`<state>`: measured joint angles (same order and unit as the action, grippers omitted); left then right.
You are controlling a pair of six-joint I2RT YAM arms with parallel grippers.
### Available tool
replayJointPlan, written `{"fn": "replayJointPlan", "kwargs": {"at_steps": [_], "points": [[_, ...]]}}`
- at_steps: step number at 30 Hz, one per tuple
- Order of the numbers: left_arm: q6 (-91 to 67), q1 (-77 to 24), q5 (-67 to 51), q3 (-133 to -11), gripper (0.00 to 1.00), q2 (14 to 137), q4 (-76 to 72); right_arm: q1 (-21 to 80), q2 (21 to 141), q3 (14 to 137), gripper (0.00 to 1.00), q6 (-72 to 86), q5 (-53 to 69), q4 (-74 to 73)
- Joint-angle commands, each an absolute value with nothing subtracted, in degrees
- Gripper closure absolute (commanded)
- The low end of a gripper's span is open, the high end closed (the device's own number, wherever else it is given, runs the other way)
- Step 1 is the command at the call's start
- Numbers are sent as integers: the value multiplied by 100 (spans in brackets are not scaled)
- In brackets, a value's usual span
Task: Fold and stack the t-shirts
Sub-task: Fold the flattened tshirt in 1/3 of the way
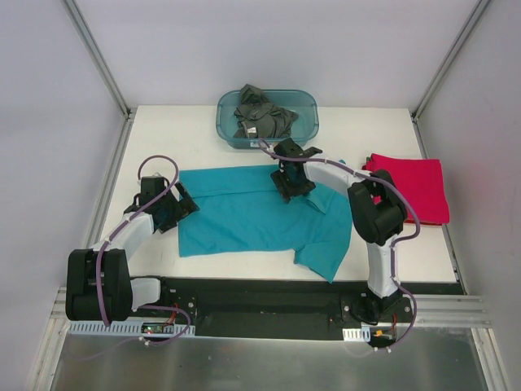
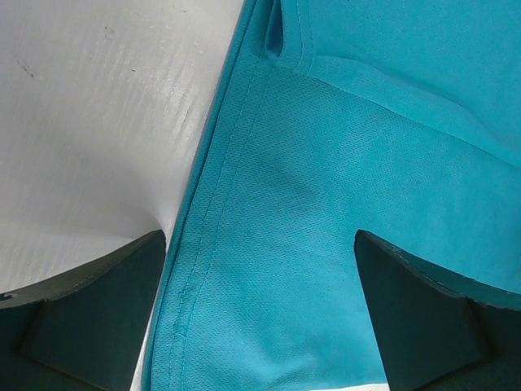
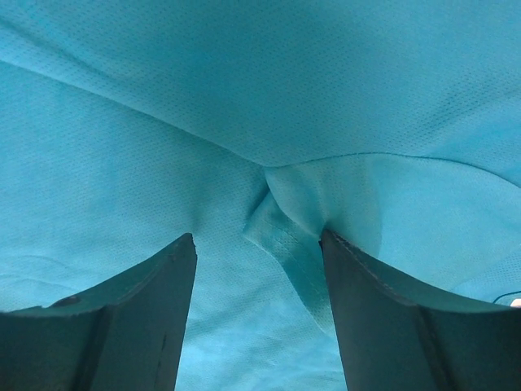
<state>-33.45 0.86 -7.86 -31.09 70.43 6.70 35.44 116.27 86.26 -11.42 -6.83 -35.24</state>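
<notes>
The teal-blue t-shirt (image 1: 244, 220) lies spread on the white table (image 1: 163, 134), its top edge folded over and a sleeve trailing at the front right. My left gripper (image 1: 181, 208) is open at the shirt's left edge; in the left wrist view (image 2: 260, 244) its fingers straddle the stitched hem (image 2: 203, 244). My right gripper (image 1: 289, 186) is open and sits low on the shirt's upper middle; in the right wrist view (image 3: 259, 240) a small fold of teal fabric (image 3: 285, 236) stands between its fingers. A folded crimson t-shirt (image 1: 411, 187) lies at the right. Dark grey t-shirts (image 1: 260, 114) are heaped in the tub.
The translucent blue-green plastic tub (image 1: 308, 104) stands at the back centre, just behind the right gripper. Frame posts and white walls close the table's left, right and back sides. Bare table (image 2: 98, 122) shows left of the teal shirt.
</notes>
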Motion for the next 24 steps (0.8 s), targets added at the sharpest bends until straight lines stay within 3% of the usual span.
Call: {"fn": "replayJointPlan", "kwargs": {"at_steps": [1, 12, 15, 24], "points": [[-3208, 158, -589, -3059, 1, 6900, 773, 3507, 11777, 8956, 35, -1099, -1027, -3840], [-3217, 158, -536, -3032, 1, 6873, 773, 3674, 11110, 8922, 38, -1362, -1117, -3842], [-3208, 158, -562, -3032, 1, 6873, 773, 3683, 11092, 8798, 51, -1231, -836, -3797], [-3217, 158, -554, -3023, 1, 6847, 773, 3674, 11495, 8850, 55, -1160, -835, -3911]]}}
